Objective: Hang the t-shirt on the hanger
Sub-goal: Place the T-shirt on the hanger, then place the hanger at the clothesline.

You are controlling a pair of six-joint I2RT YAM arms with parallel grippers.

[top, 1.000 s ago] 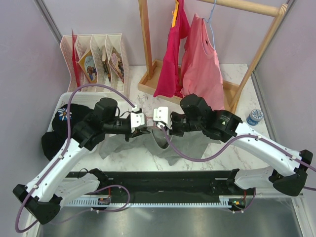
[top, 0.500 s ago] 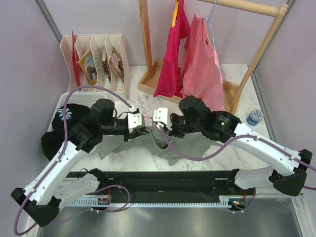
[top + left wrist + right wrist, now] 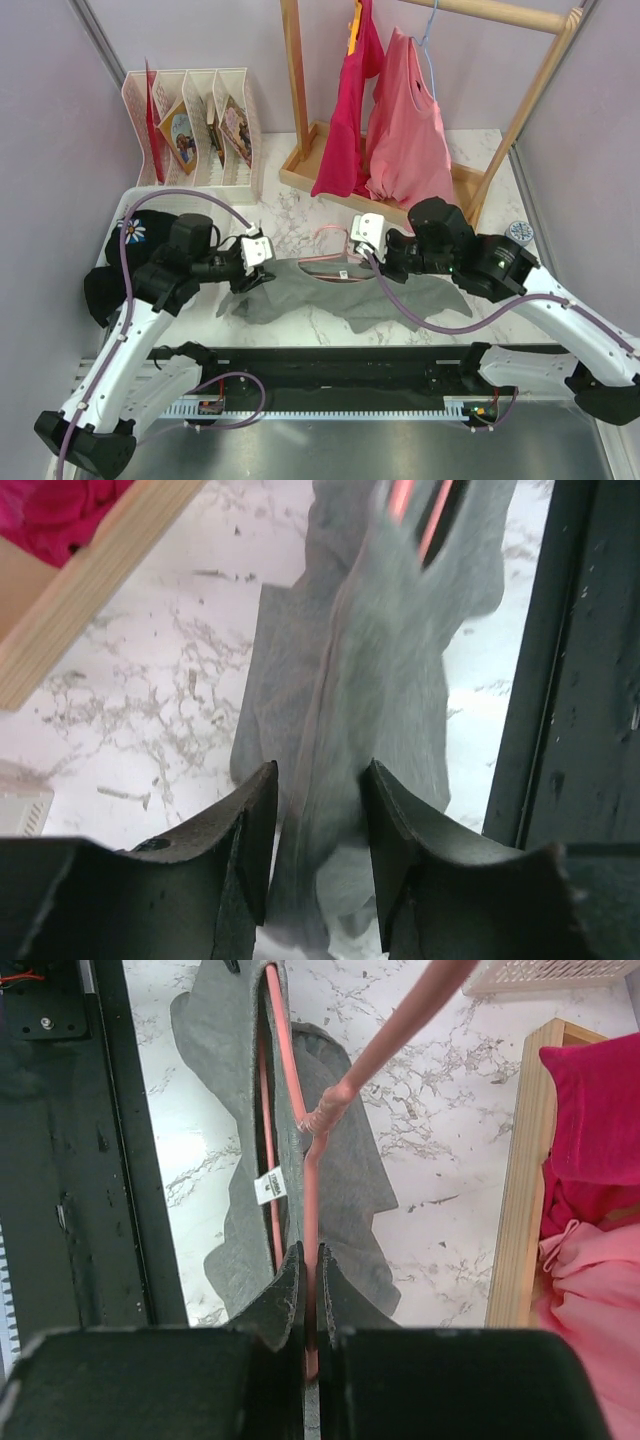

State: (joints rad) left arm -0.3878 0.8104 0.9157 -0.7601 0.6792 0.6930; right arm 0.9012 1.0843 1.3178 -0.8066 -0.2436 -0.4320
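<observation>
The grey t-shirt [image 3: 300, 292] hangs above the marble between the two arms, with the pale pink hanger [image 3: 330, 257] threaded into its neck. My right gripper [image 3: 369, 264] is shut on the hanger's thin bar [image 3: 308, 1150] at the shirt's right shoulder. The white neck label [image 3: 268, 1185] shows beside the bar. My left gripper [image 3: 261, 279] stands open over the shirt's left end. Grey fabric [image 3: 380, 660] shows loose in the gap between the fingers [image 3: 255, 820], and a bit of pink hanger [image 3: 422, 510] peeks out farther along.
A wooden rack [image 3: 296, 90] at the back carries a magenta top [image 3: 345, 110] and a light pink shirt [image 3: 408, 130] on a light blue hanger. A white book organiser [image 3: 195, 115] stands back left. A black daisy garment [image 3: 125, 240] lies left, a blue-lidded jar [image 3: 518, 233] right, a black rail [image 3: 330, 360] in front.
The arms have drawn apart, the left one leftward and the right one rightward with the hanger. The shirt has spread out along the hanger. The left gripper has opened and let the fabric go.
</observation>
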